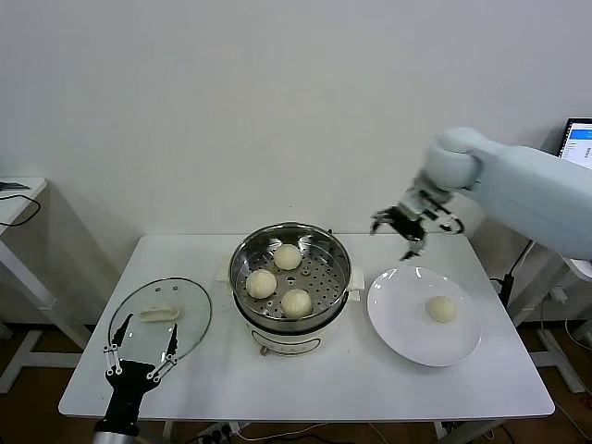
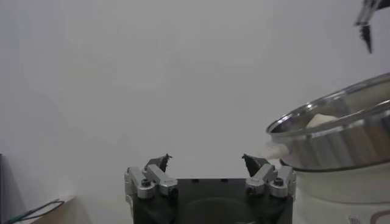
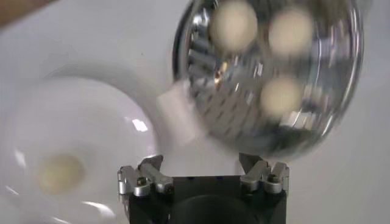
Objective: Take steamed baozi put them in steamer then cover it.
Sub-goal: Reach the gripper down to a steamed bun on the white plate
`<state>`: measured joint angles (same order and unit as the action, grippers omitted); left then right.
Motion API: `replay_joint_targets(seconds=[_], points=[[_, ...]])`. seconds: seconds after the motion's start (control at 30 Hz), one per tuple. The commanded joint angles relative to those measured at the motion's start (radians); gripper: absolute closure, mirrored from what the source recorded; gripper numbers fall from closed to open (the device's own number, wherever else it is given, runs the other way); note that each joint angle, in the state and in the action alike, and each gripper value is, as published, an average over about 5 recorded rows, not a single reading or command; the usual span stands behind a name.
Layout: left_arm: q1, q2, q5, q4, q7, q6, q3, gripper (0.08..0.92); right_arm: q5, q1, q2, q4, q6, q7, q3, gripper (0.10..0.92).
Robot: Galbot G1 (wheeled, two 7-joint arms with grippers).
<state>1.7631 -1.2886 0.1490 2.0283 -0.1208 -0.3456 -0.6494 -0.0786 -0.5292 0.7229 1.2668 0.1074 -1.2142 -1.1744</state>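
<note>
Fetching last baozi (image 1: 442,310) off plate (image 1: 400,326), table's right side: right gripper (image 1: 408,228) hovers empty, fingers apart; descend centred, squeeze gently. Left gripper (image 1: 141,356) fingers apart, near cover (image 1: 190,319).

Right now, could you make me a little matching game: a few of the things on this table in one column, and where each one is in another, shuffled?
Things:
1. glass lid
2. lone baozi
3. three baozi
4. right gripper

Places:
A. on the white plate
B. in the steamer
C. in the air behind the plate
D. flat on the table, by the left gripper

Pairs: 1-D, 2-A, 3-B, 4-C
</note>
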Motion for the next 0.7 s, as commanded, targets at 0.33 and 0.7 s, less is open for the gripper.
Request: replay_joint_targets(seconds=[0.33,0.7], points=[[0.009,-0.009,0.0,0.009,0.005,0.003,-0.006,0.177,-0.011,0.419,-0.126,-0.251,-0.195,0.02,0.228,0.203],[0.011,-0.007,0.001,-0.003,0.004,-0.015,-0.01,0.177,0.035,0.471,-0.039,-0.344,-0.173,0.075,0.244,0.203]])
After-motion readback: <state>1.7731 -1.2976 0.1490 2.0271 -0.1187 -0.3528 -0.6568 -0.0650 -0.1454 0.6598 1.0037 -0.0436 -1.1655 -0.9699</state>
